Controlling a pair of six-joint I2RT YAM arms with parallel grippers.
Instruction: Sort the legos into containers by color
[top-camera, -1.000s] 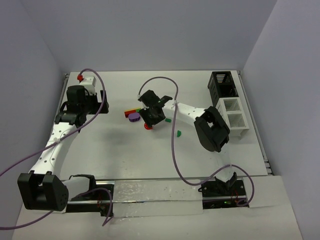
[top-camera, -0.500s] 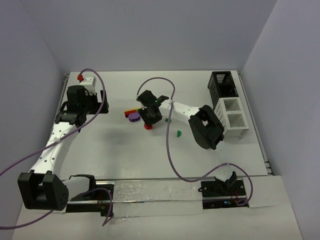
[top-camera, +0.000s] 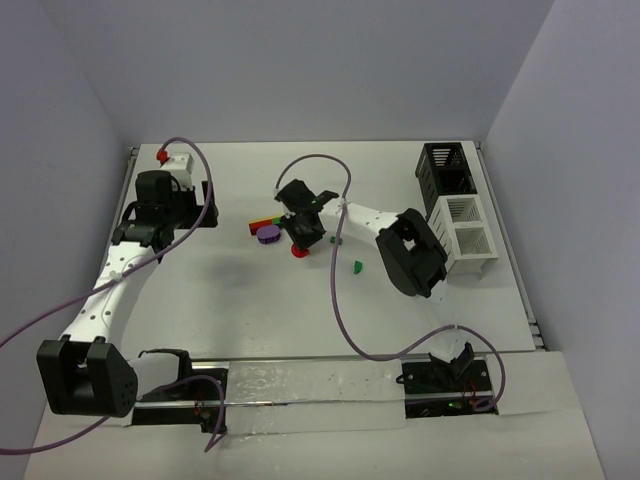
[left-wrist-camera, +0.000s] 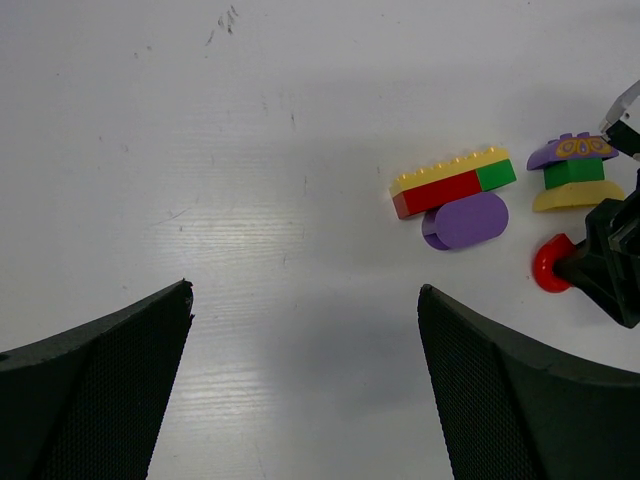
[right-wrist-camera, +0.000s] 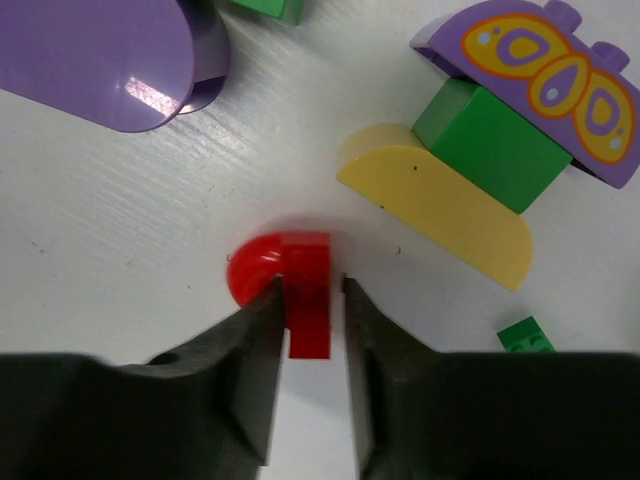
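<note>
Jaws of the right gripper (right-wrist-camera: 308, 300) stand narrow astride one red arch lego (right-wrist-camera: 290, 275) on the table (top-camera: 230, 300); whether they pinch it cannot be told. Just beyond lie two purple pieces, an oval (right-wrist-camera: 95, 60) and a butterfly-printed cap (right-wrist-camera: 545, 70), one yellow half-round (right-wrist-camera: 440, 205) and one green block (right-wrist-camera: 485, 145). Left gripper (left-wrist-camera: 305, 390) jaws gape wide, holding nothing. Well to the right stands the rack (top-camera: 468, 226): two white compartments, one black.

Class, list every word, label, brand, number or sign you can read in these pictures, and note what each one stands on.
No readable text: no word, number, brand or label shows in any view.
The nearest thing to a sign is a yellow-and-orange wing pattern printed on the purple lego. It is a picture, not writing.
</note>
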